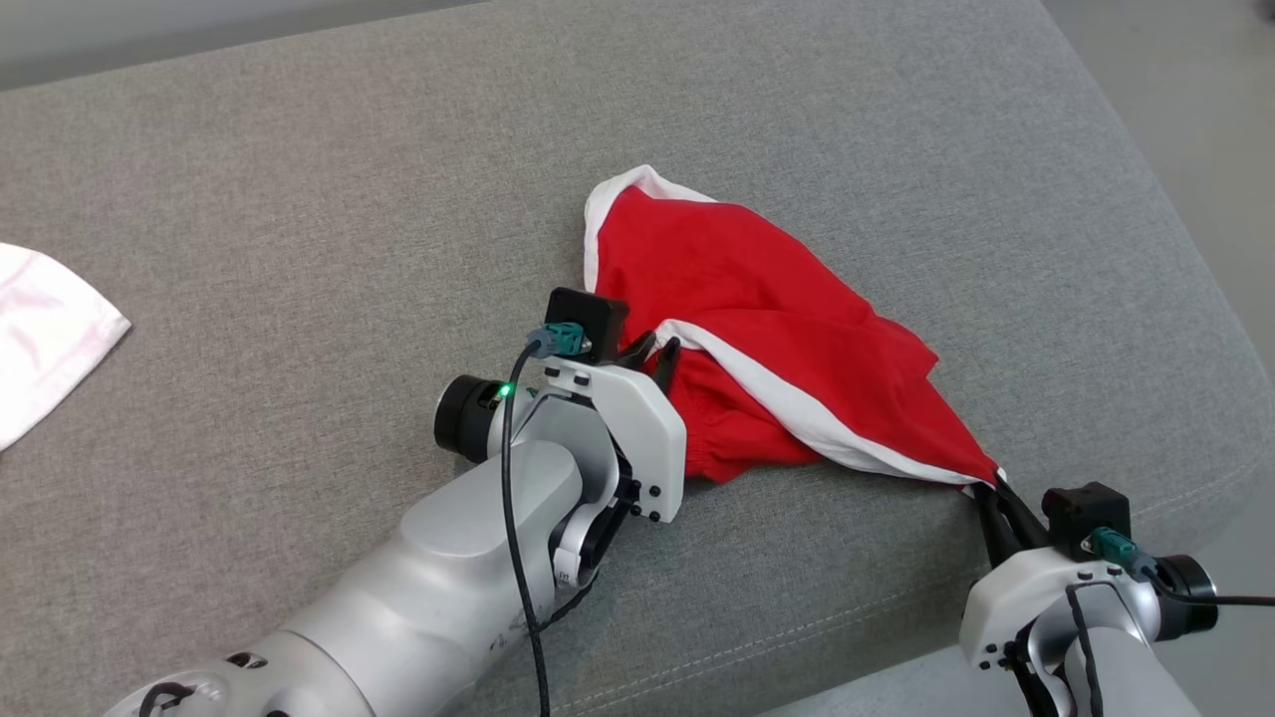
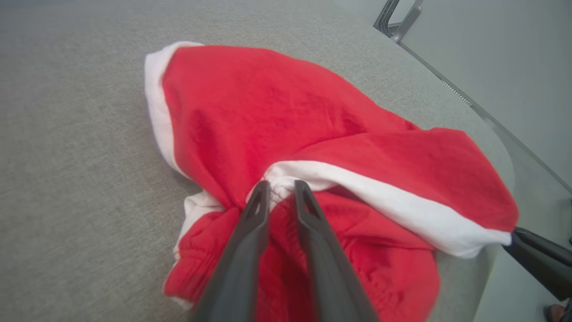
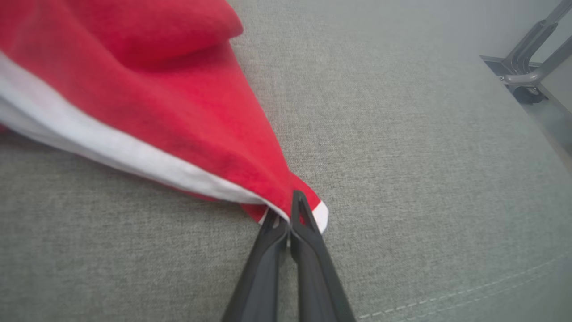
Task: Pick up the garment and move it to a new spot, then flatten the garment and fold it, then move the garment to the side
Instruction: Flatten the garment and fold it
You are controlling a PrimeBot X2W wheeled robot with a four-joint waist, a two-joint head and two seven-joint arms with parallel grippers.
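White cloth (image 1: 40, 329) at far left, well apart from work. Left gripper (image 1: 657, 349) nearly closed, fold of white trim pinched; 2 layers may be caught, leaving garment (image 1: 757, 329) bunched when spread. Garment crumpled at right front of cushion (image 1: 299, 199). Right gripper (image 1: 994, 493) clamped on 1 corner tip by edge; slip risked if pulled hard.

Nothing legible from where I look: no word, number or brand; the garment (image 1: 757, 299) shows plain red cloth and white trim; a tiny dark mark on my left wrist shell (image 1: 564, 575) is too small to read.
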